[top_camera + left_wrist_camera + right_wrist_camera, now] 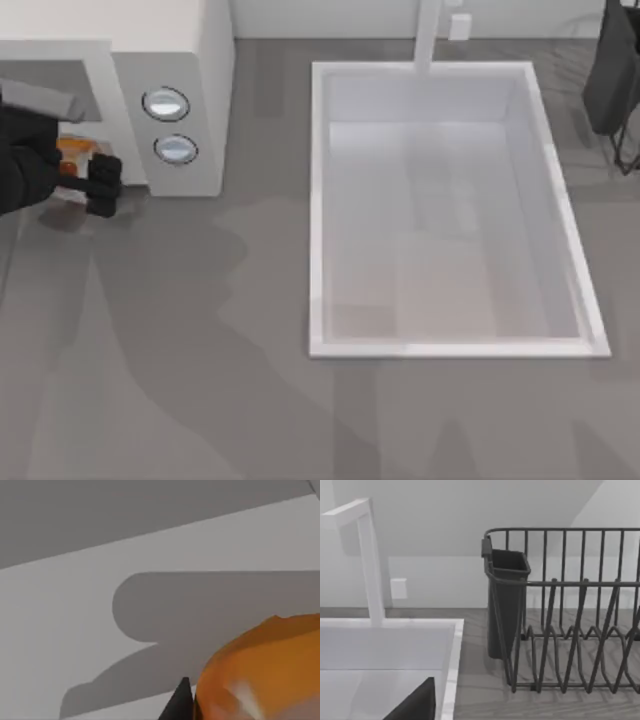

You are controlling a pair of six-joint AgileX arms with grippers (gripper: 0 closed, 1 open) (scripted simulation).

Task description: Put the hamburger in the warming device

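Overhead, the left gripper (pixel 103 186) sits at the far left edge of the table, at the open front of the warming device (pixel 190 60), an off-white boxy appliance in the top left corner. Its two round silver knobs (pixel 166 104) stack one above the other on the front panel. The hamburger (pixel 75 150) shows as a small orange patch (partly hidden by the black arm) just inside the mouth of the grey cavity, right beside the gripper. From the left wrist camera, the hamburger (pixel 260 672) looms large and orange against the pale grey cavity floor, with a dark fingertip (pixel 179 702) touching its edge. Whether the fingers are clamped on it or have let go cannot be told.

A large white sink basin (pixel 320 200) fills the middle and right of the table, with a white faucet (pixel 428 35) at its back rim. The right arm is out of the overhead view. Its wrist camera looks across the sink rim (pixel 451 665) toward a dark wire dish rack (pixel 570 615) with a dark utensil cup (pixel 506 600) on its near end.
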